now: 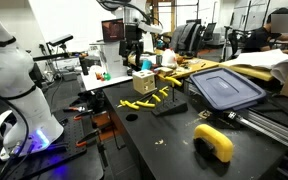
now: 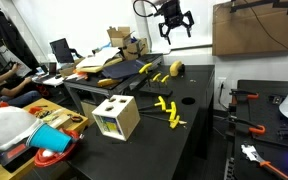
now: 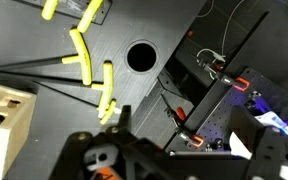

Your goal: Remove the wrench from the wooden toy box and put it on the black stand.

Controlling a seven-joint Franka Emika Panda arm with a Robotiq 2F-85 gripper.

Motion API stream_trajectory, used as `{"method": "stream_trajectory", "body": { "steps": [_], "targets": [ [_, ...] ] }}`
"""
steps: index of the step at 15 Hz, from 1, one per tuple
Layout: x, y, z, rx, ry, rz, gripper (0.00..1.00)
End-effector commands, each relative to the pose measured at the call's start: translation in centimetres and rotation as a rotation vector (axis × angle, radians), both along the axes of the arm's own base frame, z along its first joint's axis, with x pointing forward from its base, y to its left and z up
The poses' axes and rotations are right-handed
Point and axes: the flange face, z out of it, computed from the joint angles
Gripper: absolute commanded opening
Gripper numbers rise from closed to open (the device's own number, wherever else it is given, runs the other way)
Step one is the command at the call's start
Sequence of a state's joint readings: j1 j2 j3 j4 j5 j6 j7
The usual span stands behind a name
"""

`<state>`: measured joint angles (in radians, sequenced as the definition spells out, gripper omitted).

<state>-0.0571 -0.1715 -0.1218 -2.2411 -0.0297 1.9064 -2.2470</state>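
Observation:
The wooden toy box (image 1: 143, 82) stands on the black table, and it also shows in the other exterior view (image 2: 116, 118) and at the wrist view's left edge (image 3: 4, 115). Dark holes show in its sides. I cannot tell whether a wrench is inside. Several yellow T-handle hex keys (image 1: 134, 103) (image 2: 168, 106) (image 3: 84, 55) lie loose beside the box. The black stand (image 1: 169, 108) lies flat on the table near the box. My gripper (image 2: 174, 25) (image 1: 132, 55) (image 3: 184, 140) hangs high above the table, open and empty, away from the box.
A blue-grey bin lid (image 1: 227, 88) lies beyond the stand. A yellow-and-black object (image 1: 214, 140) (image 2: 177, 68) sits on the table. The table has a round hole (image 3: 141, 56). Red-handled tools (image 3: 234, 82) lie on a lower surface past the table's edge.

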Motion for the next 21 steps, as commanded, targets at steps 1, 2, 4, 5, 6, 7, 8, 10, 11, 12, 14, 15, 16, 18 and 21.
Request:
{"method": "stream_trajectory", "body": {
  "steps": [1, 2, 4, 5, 6, 7, 8, 10, 11, 12, 14, 15, 16, 18, 21],
  "targets": [
    [0.6, 0.6, 0.5, -0.017, 0.003, -0.2, 1.0],
    [1.0, 0.9, 0.4, -0.028, 0.006, -0.256, 1.0],
    [2.0, 1.4, 0.0, -0.044, 0.01, -0.367, 1.0],
    [2.7, 1.7, -0.4, -0.047, 0.013, -0.424, 1.0],
    [3.2, 1.9, -0.6, -0.048, 0.016, -0.479, 1.0],
    [4.0, 2.0, -0.9, -0.042, 0.021, -0.534, 1.0],
    [4.7, 2.0, -1.3, -0.039, 0.025, -0.59, 1.0],
    [6.3, 1.8, -2.0, -0.031, 0.031, -0.699, 1.0],
    [7.1, 1.7, -2.3, -0.027, 0.034, -0.754, 1.0],
    [8.0, 1.6, -2.7, -0.028, 0.036, -0.807, 1.0],
    [9.6, 1.1, -3.4, -0.027, 0.038, -0.916, 1.0],
    [10.2, 0.9, -3.6, -0.025, 0.037, -0.969, 1.0],
    [10.9, 0.6, -3.8, -0.023, 0.035, -1.022, 1.0],
    [12.1, 0.2, -4.2, -0.015, 0.032, -1.127, 1.0],
    [13.3, -0.3, -4.4, -0.003, 0.019, -1.284, 1.0]
  ]
}}
